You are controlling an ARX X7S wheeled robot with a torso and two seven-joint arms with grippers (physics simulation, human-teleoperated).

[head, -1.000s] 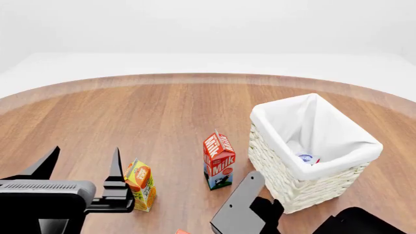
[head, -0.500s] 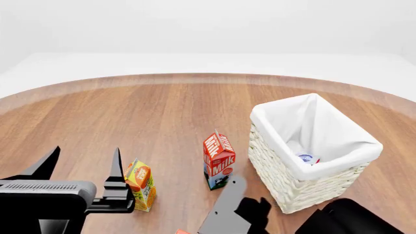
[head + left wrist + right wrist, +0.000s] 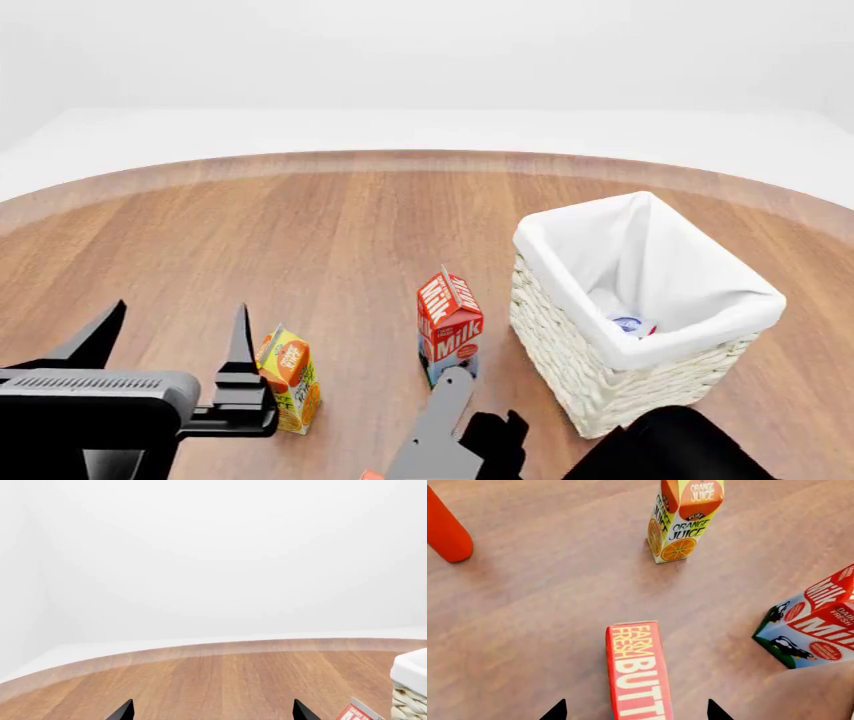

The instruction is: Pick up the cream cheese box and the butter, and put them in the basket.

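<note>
The butter (image 3: 637,675), a red box with yellow lettering, lies flat on the wood, and only a red sliver of the butter (image 3: 370,475) shows at the head view's bottom edge. My right gripper (image 3: 635,711) is open above it, one fingertip to each side, not touching. The white wicker basket (image 3: 561,330) stands at the right. The cream cheese box (image 3: 630,324), small and white with blue and red marks, lies inside it. My left gripper (image 3: 167,340) hovers open and empty at the near left, beside the orange juice carton.
A red-and-white milk carton (image 3: 450,325) stands just left of the basket, close to my right arm (image 3: 447,430). An orange juice carton (image 3: 290,378) stands by the left gripper's inner finger. A red rounded object (image 3: 444,530) lies to the left of the butter. The round wooden table (image 3: 334,230) extends far back.
My right arm has swung left and lower in the head view, away from the basket's near corner toward the butter. The left arm and all cartons have stayed still.
</note>
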